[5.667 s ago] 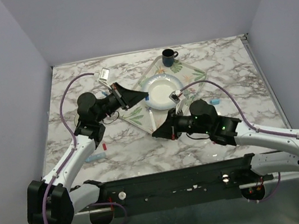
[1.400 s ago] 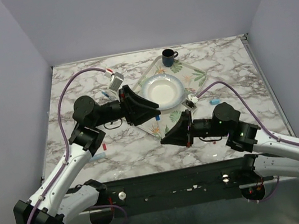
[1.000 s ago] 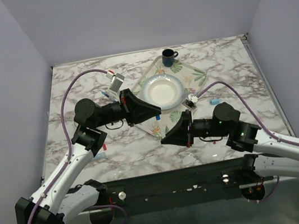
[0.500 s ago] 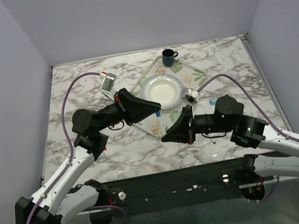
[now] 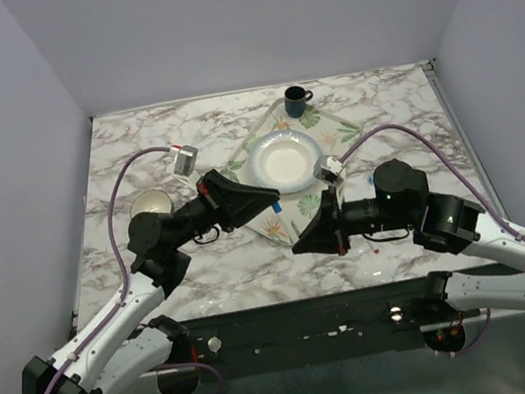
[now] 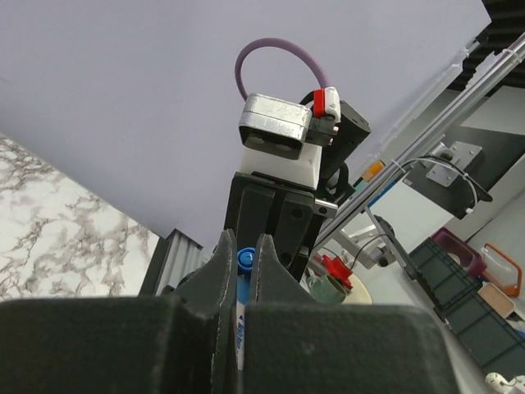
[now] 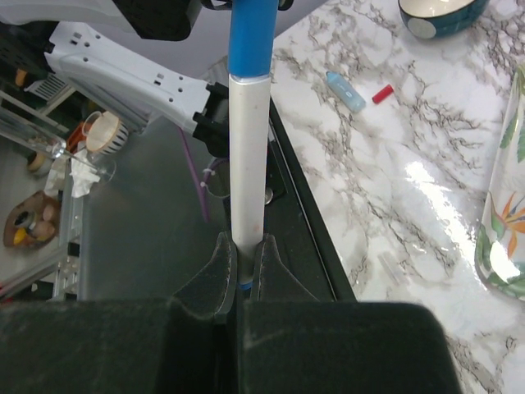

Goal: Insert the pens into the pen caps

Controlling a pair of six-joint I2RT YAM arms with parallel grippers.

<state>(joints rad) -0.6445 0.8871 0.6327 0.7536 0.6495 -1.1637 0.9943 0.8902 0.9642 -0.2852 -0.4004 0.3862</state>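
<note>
My right gripper (image 7: pixel 244 246) is shut on the lower end of a slim white marker (image 7: pixel 248 156), held in the air. A blue cap (image 7: pixel 250 37) sits on its far end. My left gripper (image 6: pixel 244 254) is shut on that blue cap (image 6: pixel 244 259), and the white barrel (image 6: pixel 239 328) shows between its fingers. In the top view the left gripper (image 5: pixel 275 193) and right gripper (image 5: pixel 296 246) meet tip to tip over the near corner of the tray. A light-blue marker piece (image 7: pixel 344 90) and a red cap (image 7: pixel 382 93) lie on the marble. The other pens and caps are hidden.
A flower-patterned tray (image 5: pixel 338 135) holds a white plate (image 5: pixel 284 161) and a dark mug (image 5: pixel 296 101) at the back. A small bowl (image 5: pixel 149 205) stands on the left, behind the left arm. The black base rail (image 5: pixel 303 325) runs along the near edge.
Both arms have risen higher over the table and their grippers have stayed close to each other. The left arm has swung off the bowl, which now shows.
</note>
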